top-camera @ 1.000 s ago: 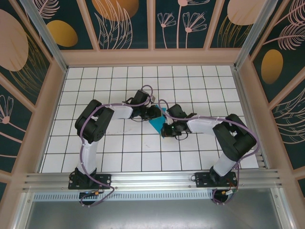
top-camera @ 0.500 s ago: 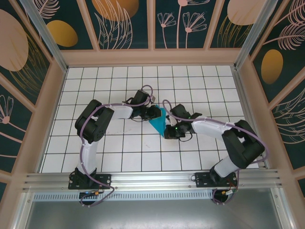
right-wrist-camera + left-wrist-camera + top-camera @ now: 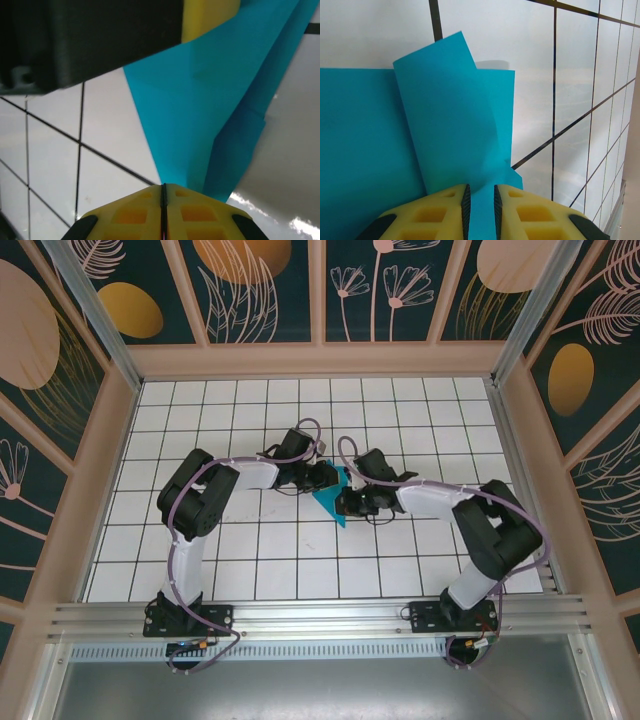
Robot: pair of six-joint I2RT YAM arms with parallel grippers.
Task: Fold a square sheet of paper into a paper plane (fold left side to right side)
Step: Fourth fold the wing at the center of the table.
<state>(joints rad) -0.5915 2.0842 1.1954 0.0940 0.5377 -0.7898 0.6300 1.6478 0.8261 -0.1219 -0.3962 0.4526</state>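
Note:
The square sheet of paper (image 3: 330, 504) is a creased teal wedge lying on the white grid table (image 3: 250, 550), its point toward the near edge. My left gripper (image 3: 324, 477) sits at its far edge. In the left wrist view the left gripper (image 3: 480, 189) is open by a narrow gap, with a raised flap of the sheet (image 3: 450, 110) running down between the fingers. My right gripper (image 3: 346, 503) is at the wedge's right side. In the right wrist view the right gripper (image 3: 163, 186) is shut, and the wedge's narrow end (image 3: 200, 120) passes under its fingertips.
The two arms meet mid-table, wrists almost touching. The left gripper's yellow finger (image 3: 210, 15) hangs close above the sheet in the right wrist view. Wooden walls (image 3: 320, 362) ring the table, and an aluminium rail (image 3: 320, 615) runs along the near edge.
My right gripper rose a little and shifted slightly at the sheet's right side. The sheet looks much the same. The left arm has stayed put.

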